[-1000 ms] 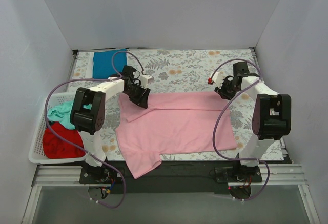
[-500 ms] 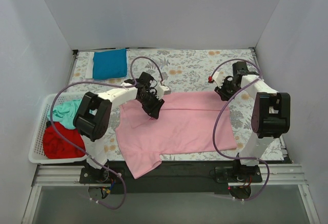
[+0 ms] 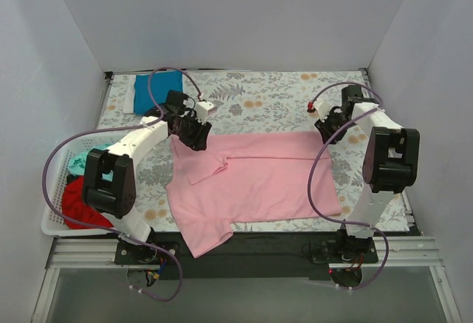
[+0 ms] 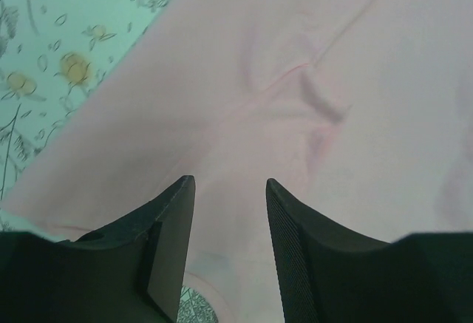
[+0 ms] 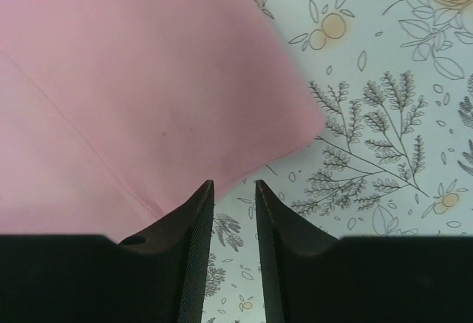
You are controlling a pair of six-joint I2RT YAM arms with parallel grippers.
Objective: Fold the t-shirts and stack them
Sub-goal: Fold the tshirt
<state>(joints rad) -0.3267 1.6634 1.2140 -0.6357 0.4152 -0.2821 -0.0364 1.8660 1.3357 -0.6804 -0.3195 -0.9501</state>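
Observation:
A pink t-shirt (image 3: 259,182) lies partly folded on the floral tablecloth (image 3: 266,97), with one sleeve hanging over the near edge. My left gripper (image 3: 196,139) hovers over the shirt's far left corner, near the collar. In the left wrist view it (image 4: 229,182) is open and empty over pink cloth (image 4: 295,72). My right gripper (image 3: 327,134) is at the shirt's far right corner. In the right wrist view it (image 5: 234,184) is narrowly open and empty, just off the shirt's edge (image 5: 133,64), with tablecloth showing between its fingers. A folded blue shirt (image 3: 157,90) lies at the far left.
A white basket (image 3: 53,197) stands off the table's left side, holding a red garment (image 3: 89,205) and a teal one (image 3: 85,162). White walls close in the table on three sides. A black strip runs along the near edge.
My left gripper swung right over the shirt's collar area, then came back left to the far left corner. My right gripper stayed at nearly the same spot.

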